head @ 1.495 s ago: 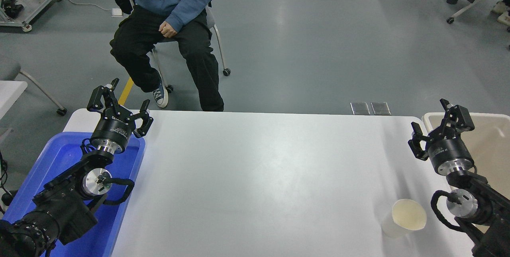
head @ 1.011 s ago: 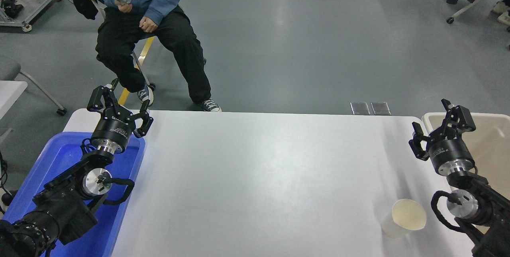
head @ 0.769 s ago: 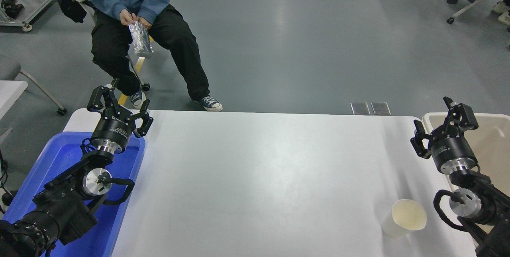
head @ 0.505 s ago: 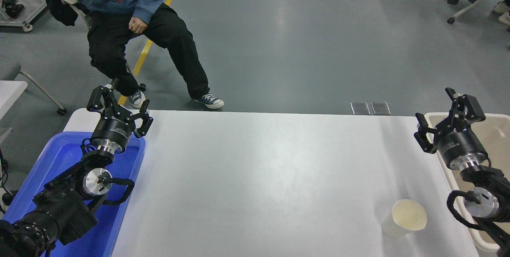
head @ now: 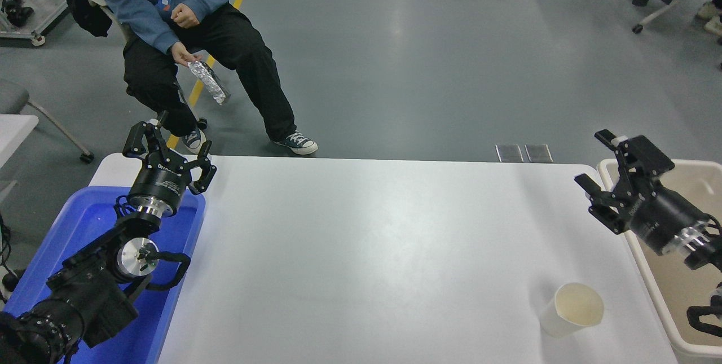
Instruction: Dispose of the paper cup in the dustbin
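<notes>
The paper cup [head: 571, 308] stands upright near the table's front right corner, white with a cream inside. The beige dustbin [head: 648, 273] sits off the table's right edge. My right gripper [head: 592, 158] is open and empty, tilted toward the left, over the bin's far-left rim and well behind the cup. My left gripper [head: 169, 141] is open and empty, parked at the lower left over the blue tub.
A bright blue tub [head: 79, 228] sits at the table's left edge under the left arm. A person in a blue top [head: 186, 20] sits on a chair beyond the far left of the table, holding a foil packet [head: 210, 82]. The white table [head: 361, 251] spans the middle.
My right arm has swung right, and the gripper has tilted to point left. The cup has not moved. The seated person shifted left and lowered the foil packet.
</notes>
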Controlling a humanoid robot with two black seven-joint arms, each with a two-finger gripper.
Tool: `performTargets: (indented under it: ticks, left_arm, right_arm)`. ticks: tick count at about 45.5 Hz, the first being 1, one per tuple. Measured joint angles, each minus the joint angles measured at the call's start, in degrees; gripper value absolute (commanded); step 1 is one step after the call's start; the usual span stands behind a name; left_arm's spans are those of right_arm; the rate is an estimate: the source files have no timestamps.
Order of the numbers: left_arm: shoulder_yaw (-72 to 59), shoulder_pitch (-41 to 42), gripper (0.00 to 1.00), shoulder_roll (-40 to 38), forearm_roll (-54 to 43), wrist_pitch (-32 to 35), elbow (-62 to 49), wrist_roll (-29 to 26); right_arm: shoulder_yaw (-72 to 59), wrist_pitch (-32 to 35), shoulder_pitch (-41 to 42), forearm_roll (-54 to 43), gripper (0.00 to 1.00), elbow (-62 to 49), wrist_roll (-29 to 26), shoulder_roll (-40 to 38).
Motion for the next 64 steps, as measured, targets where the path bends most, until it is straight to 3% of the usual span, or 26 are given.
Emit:
performTargets:
  ticks: [15, 35, 64]
  left_arm:
    - [0.0, 0.0, 1.0, 0.0, 0.0, 0.0, 0.0, 0.0]
    - [0.0, 0.0, 1.0, 0.0, 0.0, 0.0, 0.0, 0.01]
    - [-0.01, 0.0, 1.0, 0.0, 0.0, 0.0, 0.0, 0.01]
  right_arm:
    - [-4.3, 0.61, 0.61, -19.24, 1.0, 6.17, -7.88, -8.41]
    - [-20.75, 0.73, 9.99, -42.56, 1.0, 8.5, -12.12, -14.62]
    - [-27.87, -4.42, 11.76, -48.35, 1.0, 4.74, -12.84, -11.7]
